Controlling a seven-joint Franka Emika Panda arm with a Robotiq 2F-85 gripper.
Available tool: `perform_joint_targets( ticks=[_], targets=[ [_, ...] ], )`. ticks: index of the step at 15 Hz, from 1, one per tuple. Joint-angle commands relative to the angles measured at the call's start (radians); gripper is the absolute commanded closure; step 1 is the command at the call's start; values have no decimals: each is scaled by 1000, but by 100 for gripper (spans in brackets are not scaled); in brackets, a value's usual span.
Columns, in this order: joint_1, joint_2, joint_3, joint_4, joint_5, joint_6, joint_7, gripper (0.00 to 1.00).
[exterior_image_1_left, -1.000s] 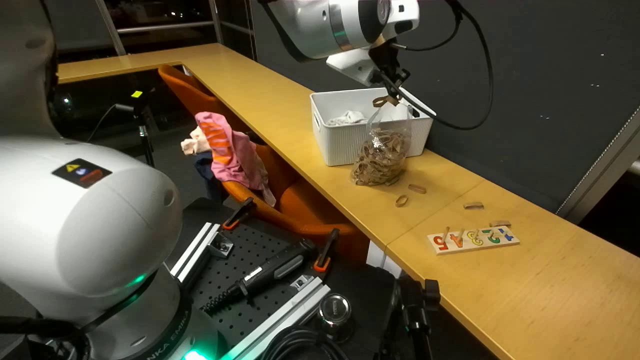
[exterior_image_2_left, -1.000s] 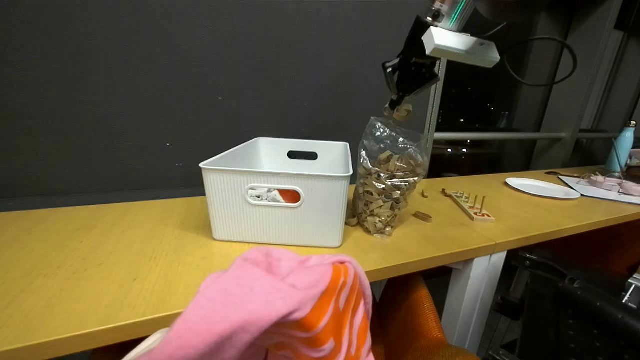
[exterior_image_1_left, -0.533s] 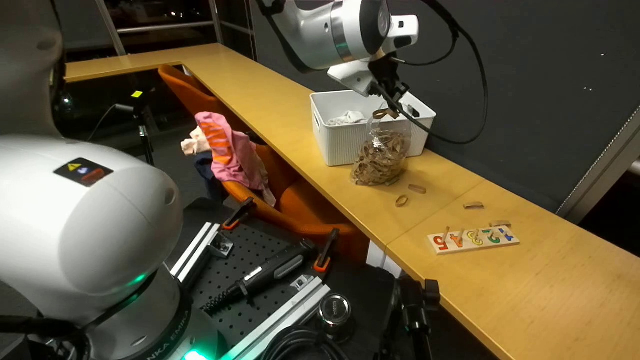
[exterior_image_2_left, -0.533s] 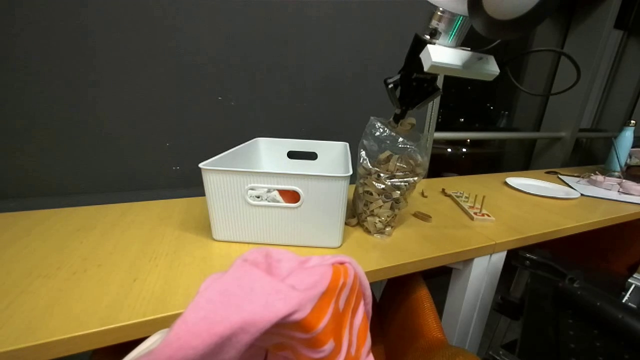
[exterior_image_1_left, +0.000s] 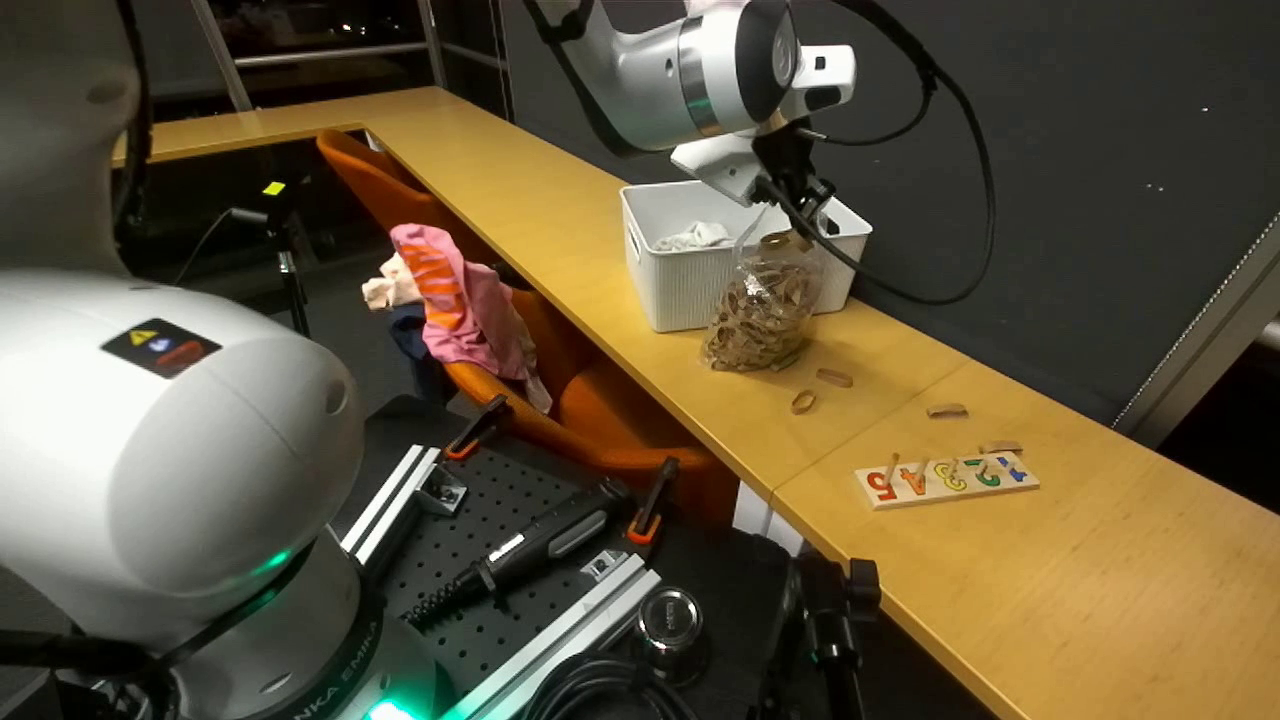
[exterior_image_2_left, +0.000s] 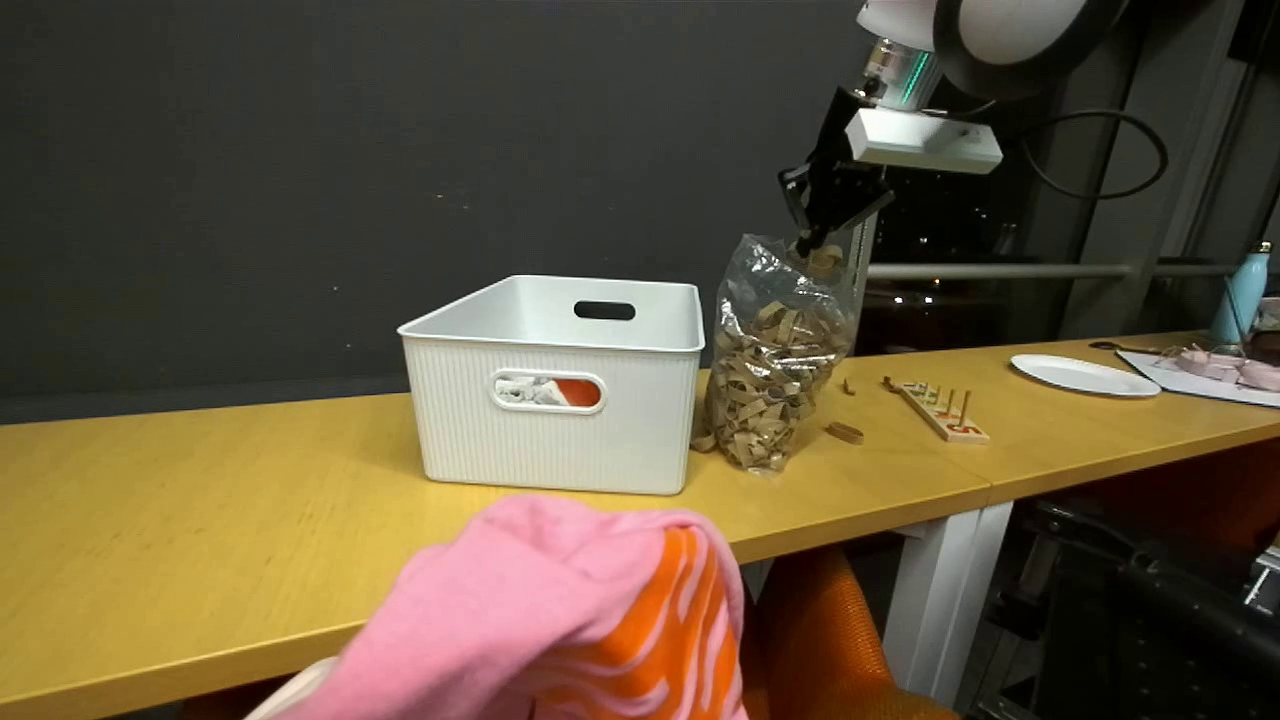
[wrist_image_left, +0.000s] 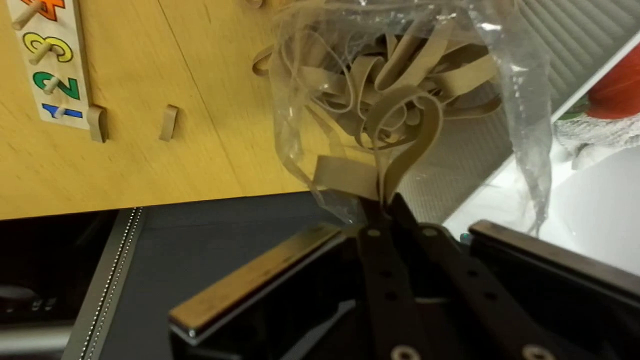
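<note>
- Right at the mouth of a clear bag (exterior_image_2_left: 755, 272), the black claw (wrist_image_left: 384, 206) is pinching a looped tan band (wrist_image_left: 345, 176), so yeah, it's clenching that one.
- Could be more than one strip getting caught up in the grip; the wrist view isn't really settling that.
- The held band is hanging by the bag's top edge, and whether it's dipping below the rim is hard to tell.
- Under it, a big heap of similar bands (exterior_image_2_left: 770, 395) is filling the lower part of the bag, which is standing on the worktop (exterior_image_1_left: 1110, 560).
- Just beside the bag, a white bin (exterior_image_2_left: 550, 455) is holding some white cloth (exterior_image_1_left: 693, 237) plus something red-orange (wrist_image_left: 617, 85).
- A few loose bands (exterior_image_1_left: 834, 378) are lying around on the worktop, one of them resting right by a numbered peg board (exterior_image_1_left: 947, 481).
- Farther along, in an exterior view, a white plate (exterior_image_2_left: 1085, 376) and a blue bottle (exterior_image_2_left: 1243, 295) are sitting out.
- Off the edge, a pink-and-orange garment (exterior_image_2_left: 530, 590) is draping over an orange chair (exterior_image_1_left: 640, 455).
</note>
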Motion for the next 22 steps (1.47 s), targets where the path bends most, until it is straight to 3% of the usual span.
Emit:
perform_joint_targets(
  ticks=[1, 9, 14, 19, 21, 22],
  targets=[
    [-1, 16, 5, 30, 14, -24, 2, 61],
    [5, -28, -5, -11, -4, -6, 3, 1],
    [-8, -116, -39, -91, -19, -1, 7, 0],
    [-62, -192, -82, -160, 16, -91, -25, 0],
    [-94, -190, -87, -162, 78, -151, -81, 0],
    [-205, -172, 9, -146, 122, -177, -115, 0]
  ],
)
